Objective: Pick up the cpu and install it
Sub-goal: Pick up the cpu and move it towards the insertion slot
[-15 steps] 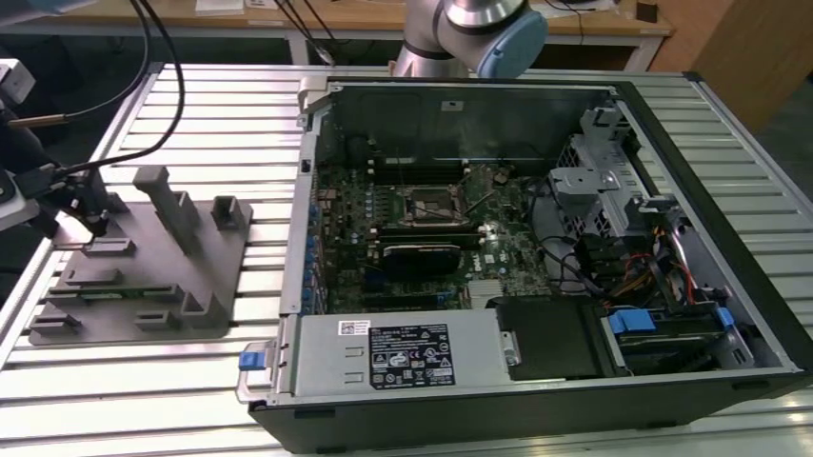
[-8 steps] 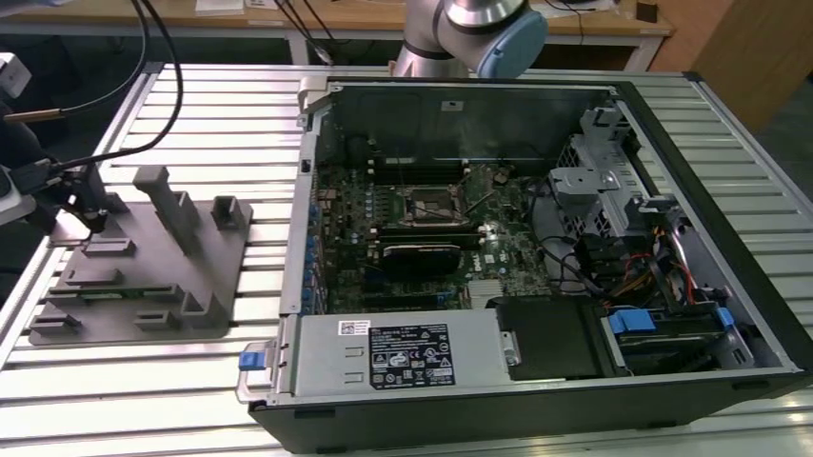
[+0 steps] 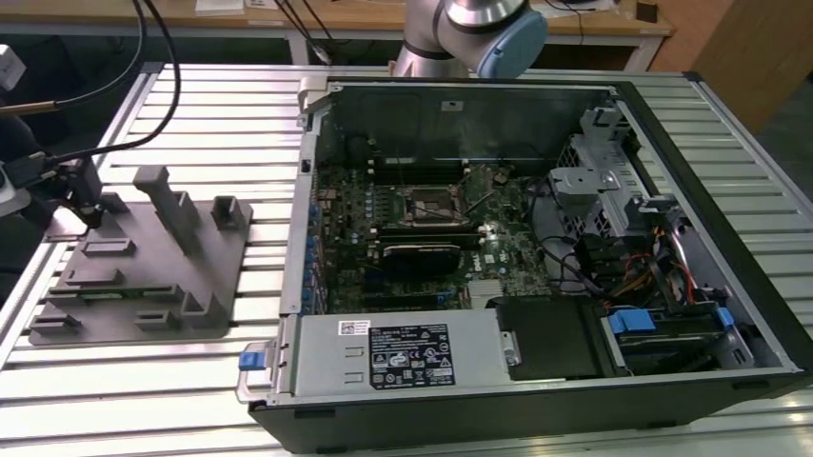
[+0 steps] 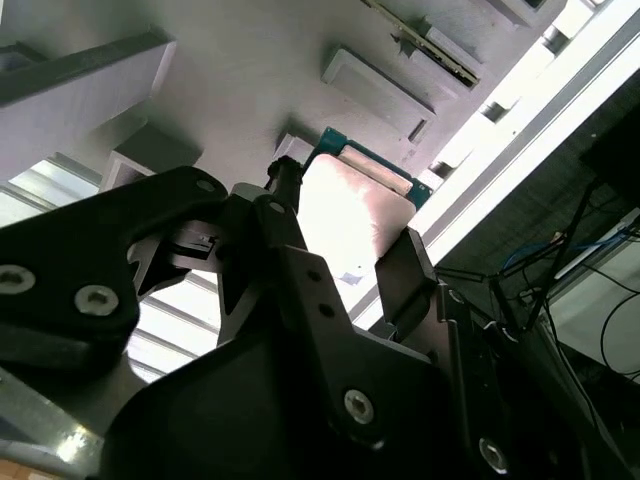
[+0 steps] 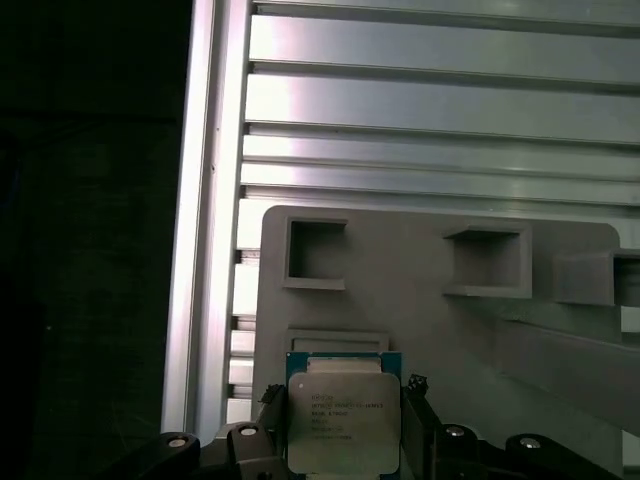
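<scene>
We have the gripper (image 4: 347, 228) with its jaws closed on the cpu (image 5: 345, 425), pinching two opposite edges. It is right over the grey tray (image 5: 420, 320), at the exterior view's left end of the desk (image 3: 152, 390). The socket (image 3: 429, 205) sits well apart, inside the open case (image 3: 546, 409). The risk, we reckon, is that the hold is on thin rims only. A jolt could tilt or drop the chip, and a skewed chip could harm the socket.

A ribbed aluminium worktop (image 3: 724, 114) is spreading out before me, its slats catching bright light. Behind it a wooden desk (image 3: 597, 24) is standing, dark cables (image 3: 308, 24) hanging beneath, and a brown wooden panel (image 3: 749, 48) is showing at the exterior view's right.
</scene>
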`<state>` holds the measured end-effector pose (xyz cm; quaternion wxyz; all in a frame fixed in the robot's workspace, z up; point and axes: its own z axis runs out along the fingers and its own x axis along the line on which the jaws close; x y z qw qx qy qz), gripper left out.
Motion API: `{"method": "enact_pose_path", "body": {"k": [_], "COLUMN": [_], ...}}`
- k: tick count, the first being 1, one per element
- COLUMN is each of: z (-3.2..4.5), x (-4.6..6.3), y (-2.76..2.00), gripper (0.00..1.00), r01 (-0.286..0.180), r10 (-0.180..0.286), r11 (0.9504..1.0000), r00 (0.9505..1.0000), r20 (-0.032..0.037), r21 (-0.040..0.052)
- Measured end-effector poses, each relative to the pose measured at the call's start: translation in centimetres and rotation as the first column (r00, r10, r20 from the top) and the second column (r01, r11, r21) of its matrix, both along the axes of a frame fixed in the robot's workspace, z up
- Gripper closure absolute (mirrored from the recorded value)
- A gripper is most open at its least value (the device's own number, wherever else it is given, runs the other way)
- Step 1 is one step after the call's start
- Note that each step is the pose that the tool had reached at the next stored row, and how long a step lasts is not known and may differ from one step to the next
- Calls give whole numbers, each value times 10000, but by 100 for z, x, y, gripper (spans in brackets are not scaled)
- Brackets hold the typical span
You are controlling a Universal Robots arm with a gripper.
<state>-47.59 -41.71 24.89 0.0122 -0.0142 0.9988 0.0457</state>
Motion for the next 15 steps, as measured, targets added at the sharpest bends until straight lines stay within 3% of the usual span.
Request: {"method": "enact_pose_path", "body": {"k": [15], "z": [146], "x": [0], "y": [0], "gripper": [45], "r01": [0], "r10": [0], "r11": [9999], "r00": [10000], "r20": [0], "r21": [125]}}
